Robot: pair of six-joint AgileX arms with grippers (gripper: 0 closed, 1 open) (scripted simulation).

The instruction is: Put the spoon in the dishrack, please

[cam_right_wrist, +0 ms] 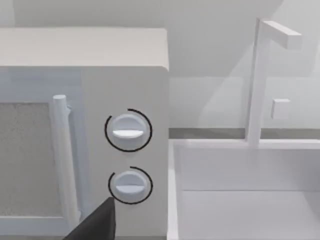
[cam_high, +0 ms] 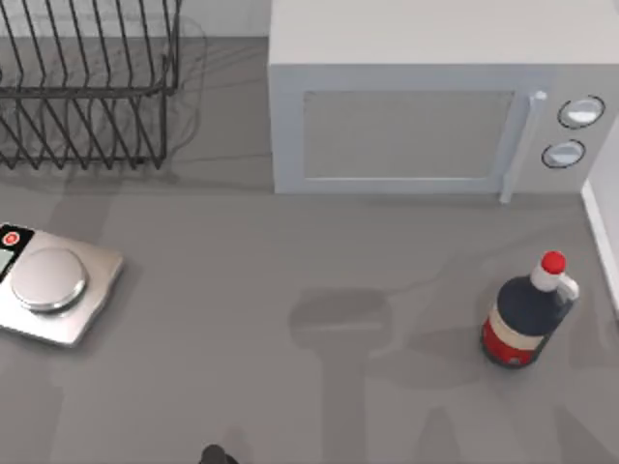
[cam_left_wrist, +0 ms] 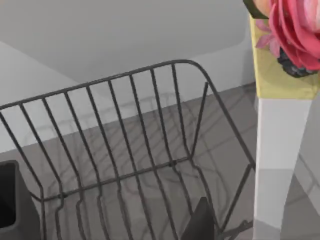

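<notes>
Up top-left, dishrack against table edge.

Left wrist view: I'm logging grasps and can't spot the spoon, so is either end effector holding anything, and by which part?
The left one isn't holding anything; for the right one, it cannot be told. A dark finger tip shows over the dishrack, with no spoon visible on it.

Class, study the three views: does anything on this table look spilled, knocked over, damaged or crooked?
Nothing looks spilled, tipped or broken. The dishrack stands level at the table's far left, the microwave sits square with its door shut, and the bottle is upright with its red cap on. Only the scale lies turned at an angle.
</notes>
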